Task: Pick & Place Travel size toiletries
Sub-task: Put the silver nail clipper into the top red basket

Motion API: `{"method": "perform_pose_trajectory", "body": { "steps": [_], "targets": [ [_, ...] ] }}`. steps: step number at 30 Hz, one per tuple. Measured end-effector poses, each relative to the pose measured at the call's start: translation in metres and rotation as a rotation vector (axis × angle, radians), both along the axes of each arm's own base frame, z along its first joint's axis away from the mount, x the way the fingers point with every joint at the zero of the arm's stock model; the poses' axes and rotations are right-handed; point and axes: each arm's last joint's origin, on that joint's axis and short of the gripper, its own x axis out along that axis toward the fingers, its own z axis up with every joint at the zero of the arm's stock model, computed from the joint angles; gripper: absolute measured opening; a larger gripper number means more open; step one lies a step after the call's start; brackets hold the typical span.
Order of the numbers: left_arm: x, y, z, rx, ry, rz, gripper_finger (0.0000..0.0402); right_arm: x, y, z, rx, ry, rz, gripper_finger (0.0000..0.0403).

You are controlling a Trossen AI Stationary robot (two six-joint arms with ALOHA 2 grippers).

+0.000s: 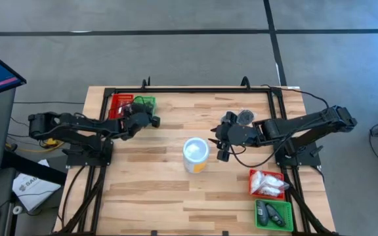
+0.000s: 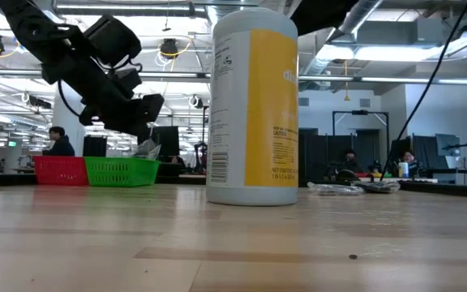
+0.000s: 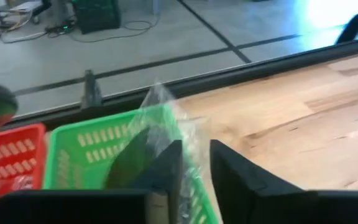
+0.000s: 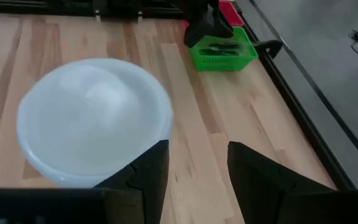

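Reaching over the green tray (image 3: 92, 155), left gripper (image 3: 194, 168) fingers letting go of a clear sachet (image 3: 166, 118) (crinkly), right gripper (image 4: 194, 165) fingers apart beside the cup (image 4: 95, 118).

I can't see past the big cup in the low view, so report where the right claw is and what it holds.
Observer: The right claw is open and empty, just beside the white cup.
Operator: Now give me the left claw.
Observer: The left claw is opening to release a clear crinkly sachet over the far green tray.
Operator: Tell me what lies by the right arm's base.
Observer: A near red tray with white sachets in it, and a near green tray with dark pieces.
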Motion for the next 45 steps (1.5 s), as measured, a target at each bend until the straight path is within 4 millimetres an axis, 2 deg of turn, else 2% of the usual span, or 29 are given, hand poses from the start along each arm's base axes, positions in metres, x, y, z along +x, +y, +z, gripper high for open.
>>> {"method": "perform_pose_trajectory", "body": {
  "steps": [10, 17, 20, 26, 33, 45],
  "targets": [
    [0.003, -0.001, 0.002, -0.011, -0.003, -0.084, 0.0140, -0.005, -0.025, -0.006, -0.006, 0.080, -0.162, 0.0154],
    [0.000, -0.004, 0.018, 0.025, -0.068, -0.109, 0.0154, -0.016, -0.046, -0.016, 0.039, 0.203, -0.306, 0.0154],
    [-0.003, -0.006, 0.027, 0.032, -0.086, -0.178, 0.0155, -0.022, -0.051, -0.022, 0.042, 0.281, -0.332, 0.0154],
    [-0.006, -0.011, 0.043, 0.011, -0.180, -0.343, 0.0152, -0.027, -0.057, -0.040, 0.080, 0.386, -0.257, 0.0153],
    [-0.004, -0.018, 0.047, -0.030, -0.220, -0.479, 0.0154, -0.032, -0.064, -0.075, 0.121, 0.477, -0.126, 0.0138],
    [0.002, -0.039, 0.049, -0.034, -0.240, -0.589, 0.0155, -0.034, -0.078, -0.111, 0.186, 0.448, 0.000, 0.0123]
  ]
}}
